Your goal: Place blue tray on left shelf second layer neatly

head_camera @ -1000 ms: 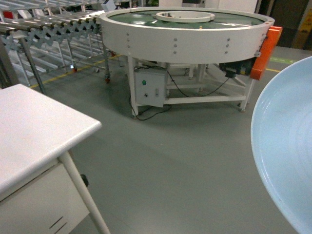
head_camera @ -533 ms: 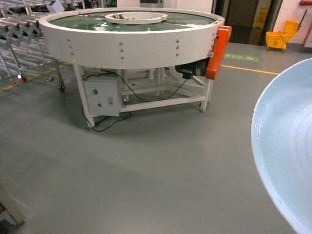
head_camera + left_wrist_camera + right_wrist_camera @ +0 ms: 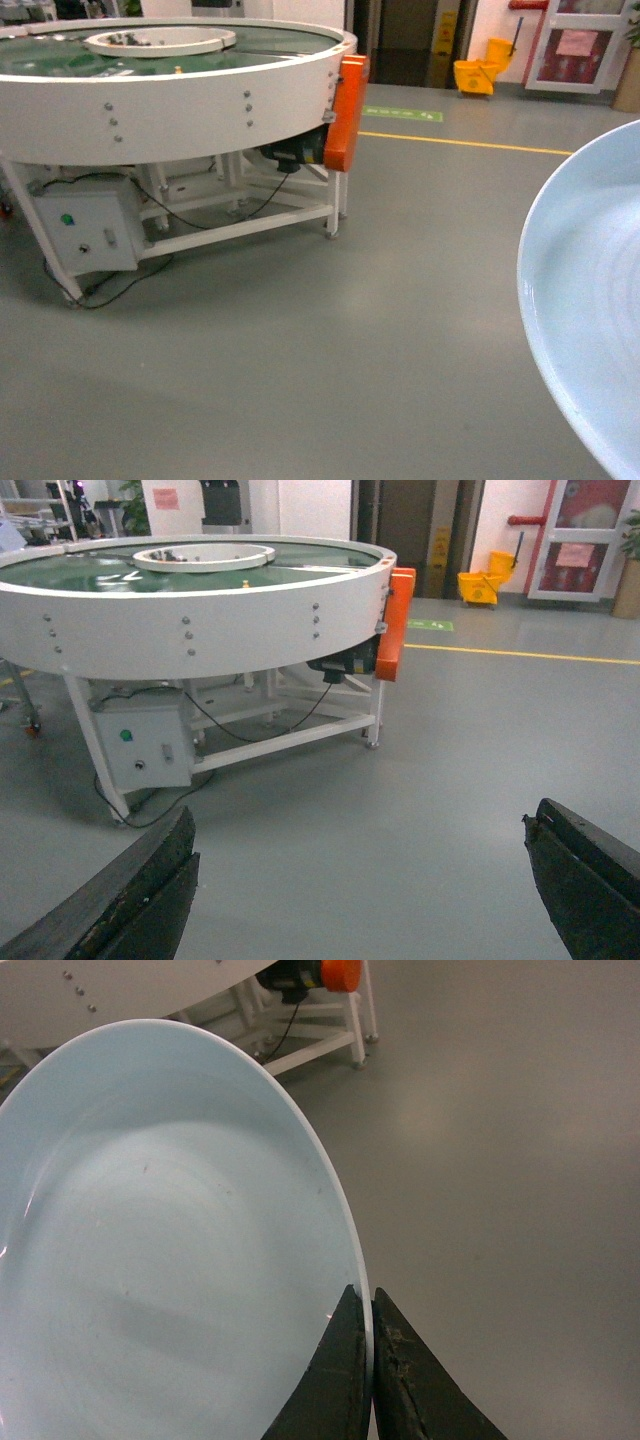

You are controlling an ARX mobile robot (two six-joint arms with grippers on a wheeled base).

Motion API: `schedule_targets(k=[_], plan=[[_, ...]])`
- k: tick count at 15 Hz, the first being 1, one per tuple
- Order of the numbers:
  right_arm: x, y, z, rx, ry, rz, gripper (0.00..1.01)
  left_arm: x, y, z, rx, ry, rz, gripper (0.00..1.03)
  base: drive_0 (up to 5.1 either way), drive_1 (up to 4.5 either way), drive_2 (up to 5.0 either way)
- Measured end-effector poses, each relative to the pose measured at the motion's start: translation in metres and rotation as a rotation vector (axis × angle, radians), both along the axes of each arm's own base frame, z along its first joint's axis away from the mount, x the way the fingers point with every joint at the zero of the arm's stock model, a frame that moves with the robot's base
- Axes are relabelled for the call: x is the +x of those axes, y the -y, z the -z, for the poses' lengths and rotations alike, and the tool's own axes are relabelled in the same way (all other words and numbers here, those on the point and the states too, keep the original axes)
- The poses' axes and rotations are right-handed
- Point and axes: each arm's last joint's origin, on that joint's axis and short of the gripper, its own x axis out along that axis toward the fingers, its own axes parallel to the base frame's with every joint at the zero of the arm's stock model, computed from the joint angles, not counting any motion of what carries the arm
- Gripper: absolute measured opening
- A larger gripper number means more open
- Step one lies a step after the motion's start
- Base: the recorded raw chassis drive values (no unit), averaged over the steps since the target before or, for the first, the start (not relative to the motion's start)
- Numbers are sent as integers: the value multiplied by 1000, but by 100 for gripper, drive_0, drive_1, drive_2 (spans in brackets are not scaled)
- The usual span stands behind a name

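— Grey factory floor (image 3: 330, 350) all round, and that big round white conveyor table (image 3: 170, 90) off to one side. Just the edge of a steel rack I can see from here, at the far left.

— So where's the blue tray (image 3: 160, 1250)?

— Up in the air on the robot's right side, carried. The right gripper (image 3: 371, 1360) has its two dark fingers pinched together on the rim, one on each face of the edge.

— Just the rim? Looks risky.

— I'd guess it's light, stiff plastic, so an edge pinch can carry it. But it's smooth and glossy, and that wide dish hangs off one small contact; it could pivot or slip if jolted. A deeper bite over the raised rim would be safer.

— And the left gripper (image 3: 360, 880)?

— Spread wide apart, nothing between its fingers, just floor beneath.
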Motion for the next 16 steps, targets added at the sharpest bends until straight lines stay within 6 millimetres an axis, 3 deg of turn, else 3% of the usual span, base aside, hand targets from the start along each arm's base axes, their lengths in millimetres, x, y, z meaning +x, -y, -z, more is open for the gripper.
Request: schedule_targets(k=[16], plan=[[0,0,0,0,1,0,2,0,0,0,0,2,2,98,134,24,-618]])
